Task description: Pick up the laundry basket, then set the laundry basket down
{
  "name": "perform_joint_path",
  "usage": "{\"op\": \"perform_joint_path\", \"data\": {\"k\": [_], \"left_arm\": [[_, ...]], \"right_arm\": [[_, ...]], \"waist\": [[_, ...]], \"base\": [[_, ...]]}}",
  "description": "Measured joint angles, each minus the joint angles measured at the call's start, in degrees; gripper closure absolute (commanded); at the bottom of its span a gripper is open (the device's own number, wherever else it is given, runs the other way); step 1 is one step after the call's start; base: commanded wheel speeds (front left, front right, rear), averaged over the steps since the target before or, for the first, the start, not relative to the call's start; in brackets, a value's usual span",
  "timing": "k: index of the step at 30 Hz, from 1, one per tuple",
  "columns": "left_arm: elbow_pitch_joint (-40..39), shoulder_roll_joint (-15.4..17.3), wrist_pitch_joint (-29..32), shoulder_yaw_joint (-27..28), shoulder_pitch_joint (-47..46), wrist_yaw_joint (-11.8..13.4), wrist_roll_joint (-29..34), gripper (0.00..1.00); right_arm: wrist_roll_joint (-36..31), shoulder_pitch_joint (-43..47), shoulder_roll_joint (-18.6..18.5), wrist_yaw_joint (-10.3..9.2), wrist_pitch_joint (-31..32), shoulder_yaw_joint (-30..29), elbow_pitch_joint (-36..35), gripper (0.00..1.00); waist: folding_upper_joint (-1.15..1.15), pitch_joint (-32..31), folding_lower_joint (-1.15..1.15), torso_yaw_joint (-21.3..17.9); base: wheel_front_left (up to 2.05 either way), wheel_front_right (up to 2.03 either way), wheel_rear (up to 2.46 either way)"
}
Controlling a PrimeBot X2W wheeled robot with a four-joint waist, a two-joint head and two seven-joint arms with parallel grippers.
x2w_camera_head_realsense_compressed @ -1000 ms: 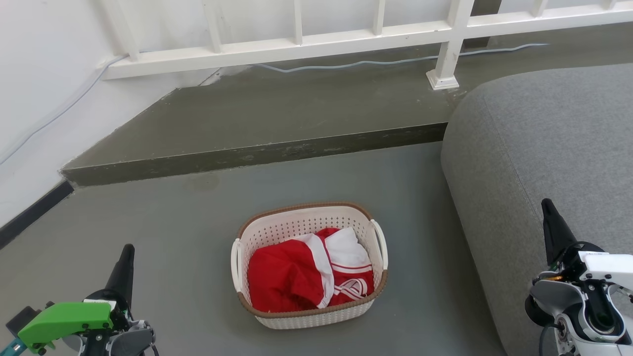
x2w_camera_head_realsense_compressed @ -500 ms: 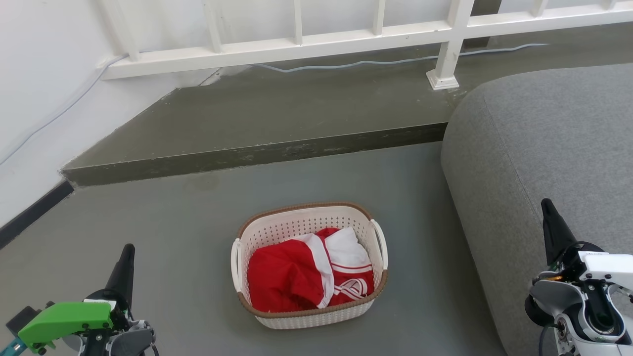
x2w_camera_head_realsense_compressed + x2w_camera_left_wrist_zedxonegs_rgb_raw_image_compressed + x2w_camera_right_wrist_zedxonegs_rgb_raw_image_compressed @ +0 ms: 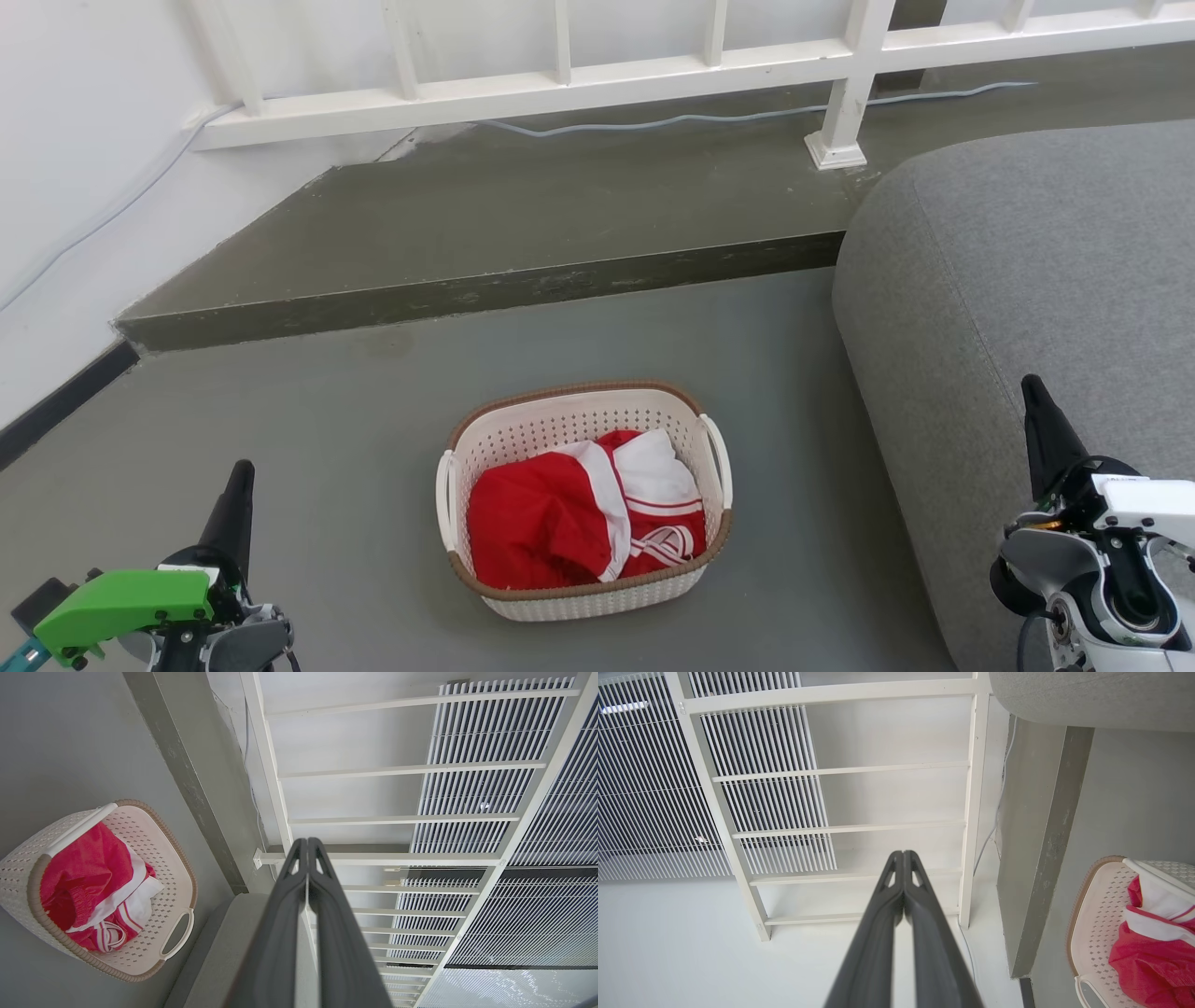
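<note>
Laundry basket: the small cream-white perforated plastic laundry basket with a brown woven-look rim and two white loop handles stood upright on the grey floor, low in the middle of the head view, toward 6 o'clock. In the left wrist view it lay at 9 o'clock; in the right wrist view part of it showed at 4 o'clock.
Contents: a crumpled red-and-white garment lay inside the basket.
Left gripper: the left gripper, with a green housing behind it, sat at 7 o'clock in the head view, well apart from the basket's left handle. In its own wrist view the jaws were pressed together along their length, with nothing between them.
Right gripper: the right gripper sat at 4 o'clock in the head view, in front of the grey upholstered sofa, well apart from the basket's right handle. In its own wrist view the jaws met at the tips and held nothing.
Surroundings: a raised dark concrete step crossed beyond the basket at 12 o'clock, with a white railing above it and a pale cable along its base.
</note>
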Motion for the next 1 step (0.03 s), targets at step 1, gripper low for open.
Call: {"op": "perform_joint_path", "data": {"k": [1], "left_arm": [[0.00,0.00,0.00,0.00,0.00,0.00,0.00,1.00]], "right_arm": [[0.00,0.00,0.00,0.00,0.00,0.00,0.00,1.00]], "waist": [[0.00,0.00,0.00,0.00]], "base": [[0.00,0.00,0.00]]}}
